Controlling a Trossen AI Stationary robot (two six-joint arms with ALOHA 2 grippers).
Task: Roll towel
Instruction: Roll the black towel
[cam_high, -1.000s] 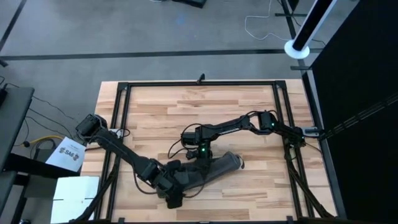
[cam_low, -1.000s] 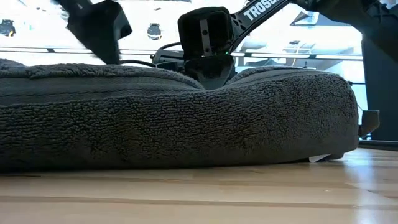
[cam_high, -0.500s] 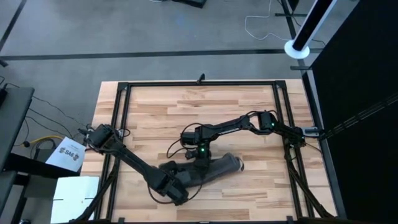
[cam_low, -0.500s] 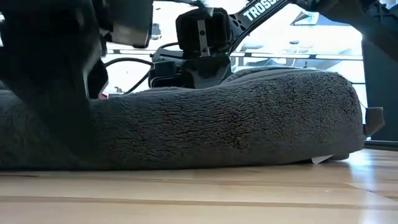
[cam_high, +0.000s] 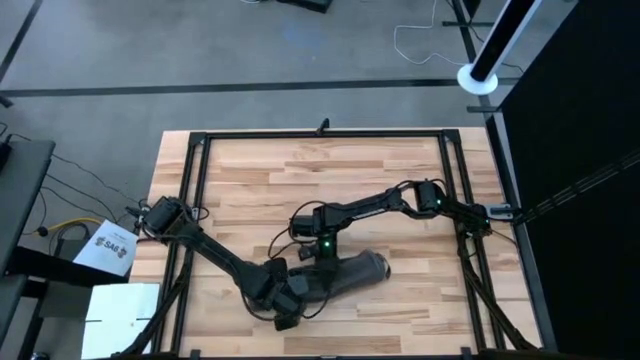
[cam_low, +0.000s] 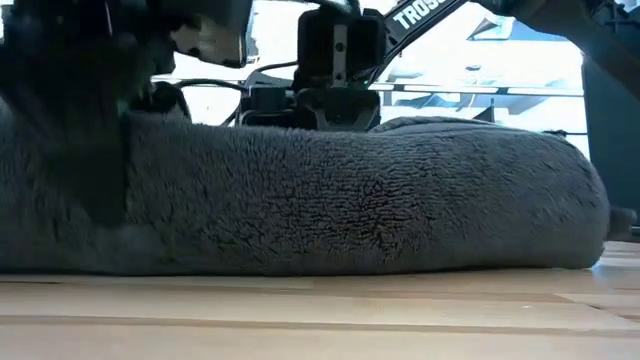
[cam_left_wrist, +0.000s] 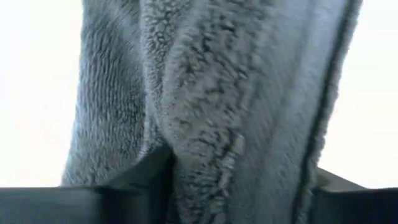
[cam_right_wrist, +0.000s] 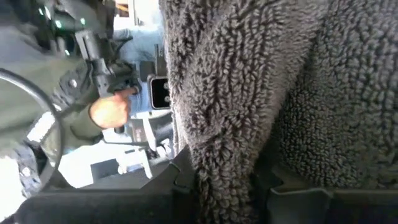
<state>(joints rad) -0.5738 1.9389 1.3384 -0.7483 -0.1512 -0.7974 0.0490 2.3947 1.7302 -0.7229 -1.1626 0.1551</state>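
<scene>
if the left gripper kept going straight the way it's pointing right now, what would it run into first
Nothing new, most likely: the left gripper already has the towel between its fingers, so the towel itself fills its path. What lies past the cloth is hidden.

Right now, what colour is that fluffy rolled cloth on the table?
Plain dark charcoal grey towel, clearest in the low view.

From my station, the wooden plank table (cam_high: 250, 170) sits inside a black metal frame (cam_high: 320, 133) on a grey floor (cam_high: 200, 50) crossed by dark lines. A white cable (cam_high: 420, 45) lies near a white post base (cam_high: 478, 78). Bright windows (cam_low: 480, 70) backlight the room.
</scene>
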